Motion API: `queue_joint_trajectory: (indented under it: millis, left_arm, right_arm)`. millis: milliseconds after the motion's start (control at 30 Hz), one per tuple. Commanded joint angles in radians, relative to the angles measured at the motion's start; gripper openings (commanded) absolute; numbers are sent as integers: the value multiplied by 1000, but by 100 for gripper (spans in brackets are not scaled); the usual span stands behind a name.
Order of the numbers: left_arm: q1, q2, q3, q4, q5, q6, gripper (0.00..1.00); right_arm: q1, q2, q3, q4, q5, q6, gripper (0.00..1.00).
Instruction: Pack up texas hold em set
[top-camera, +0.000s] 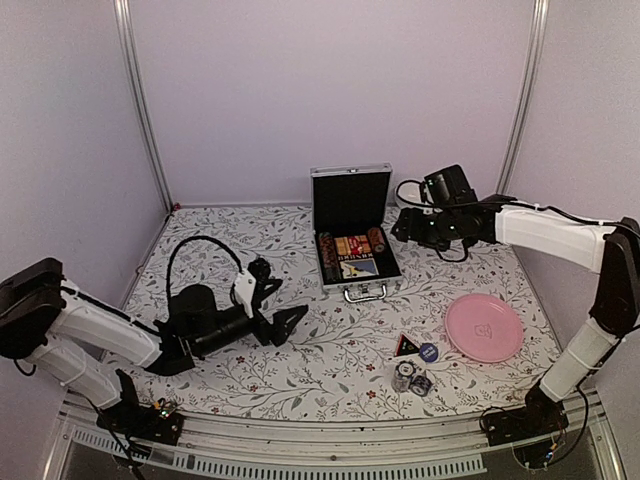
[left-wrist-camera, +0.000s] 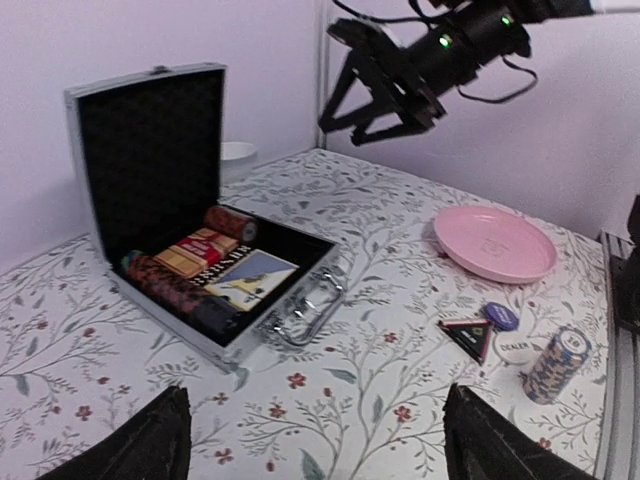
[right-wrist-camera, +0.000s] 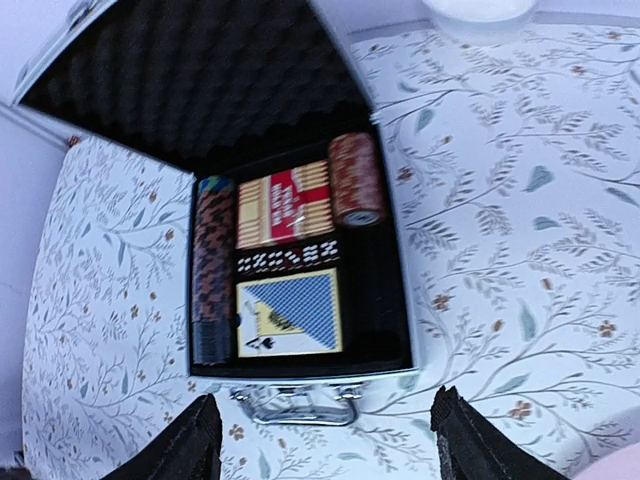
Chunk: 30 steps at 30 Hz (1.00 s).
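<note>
Ahead of your spread left gripper (top-camera: 288, 324), the case (top-camera: 352, 245) is standing open to take pieces; your right gripper (top-camera: 404, 228) is hovering spread just beside it, and chip stacks (top-camera: 404, 377) are lying loose near the front of the desk (top-camera: 290, 255).

Left claw (top-camera: 294, 326) low, right claw (top-camera: 398, 227) aloft, both wide apart, empty.

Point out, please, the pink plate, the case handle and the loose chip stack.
pink plate (top-camera: 452, 322): top external view, left rim.
case handle (top-camera: 365, 294): top external view, middle.
chip stack (left-wrist-camera: 556, 365): left wrist view, side.
</note>
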<state>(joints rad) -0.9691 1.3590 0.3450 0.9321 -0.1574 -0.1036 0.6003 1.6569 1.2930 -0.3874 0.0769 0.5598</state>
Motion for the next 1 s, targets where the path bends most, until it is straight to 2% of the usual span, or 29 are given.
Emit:
queue_joint_trajectory:
  millis: [0,133,233,367,500,700,967]
  left_arm:
    - [-128,221,47,357,130,88,87]
    - [-168,382,142,482,249,80,87]
    - [-184,481,233,464,350,77,86]
    - [-208,585,331,426,416,97,83]
    - [-223,687,425,310,486,137,81]
    - [-254,741,534,88,527,230,80]
    - [-265,811,677,-104,555,245,78]
  right_arm:
    - [-64,-124,-123,82,-6,-7,73]
    - [-88,-178,-179,107,-9,4,74]
    - [-95,-201,-205,123,-9,10,74]
    - [-107,-220,-225,145,-18,20,74]
    - [-119,-246,-237,164,-24,21,74]
    - [-136,-279,-265,188,-27,27,75]
    - [-148,-311,-316,218,-47,49,76]
